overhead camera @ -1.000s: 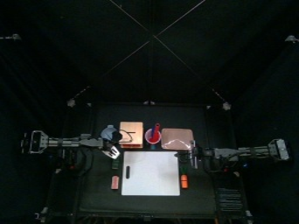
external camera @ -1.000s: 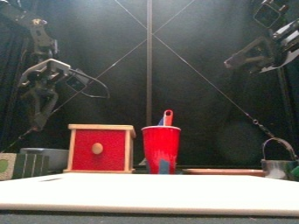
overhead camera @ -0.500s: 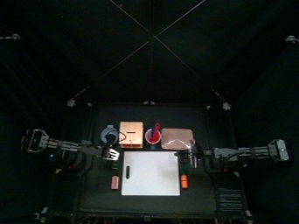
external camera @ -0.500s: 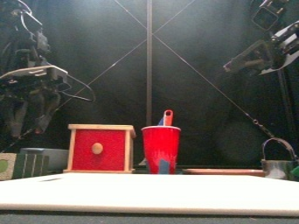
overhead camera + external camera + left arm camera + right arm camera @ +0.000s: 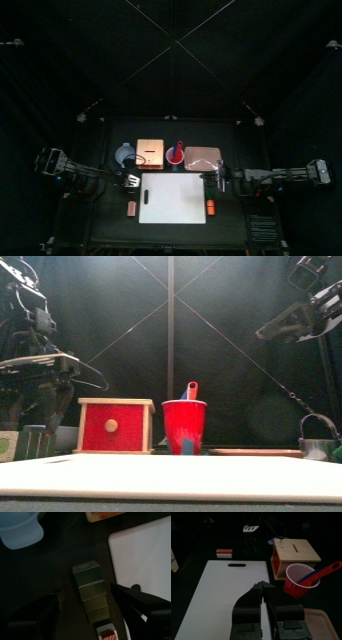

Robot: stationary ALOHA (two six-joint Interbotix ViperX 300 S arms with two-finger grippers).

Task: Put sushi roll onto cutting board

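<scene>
Left arm lower; one sushi roll (image 5: 91,594).

The board (image 5: 174,197) lies at the table's front middle. Behind it stand a box (image 5: 150,152) on the left, a cup (image 5: 175,153) in the middle and a tray (image 5: 203,157) on the right. A bowl (image 5: 126,154) sits left of the box. The sushi roll (image 5: 89,592) lies just beside the board's left edge, under the left gripper (image 5: 90,607). Two small pieces flank the board near the front: one (image 5: 131,207) left, one (image 5: 210,207) right, possibly touching its edge.
</scene>
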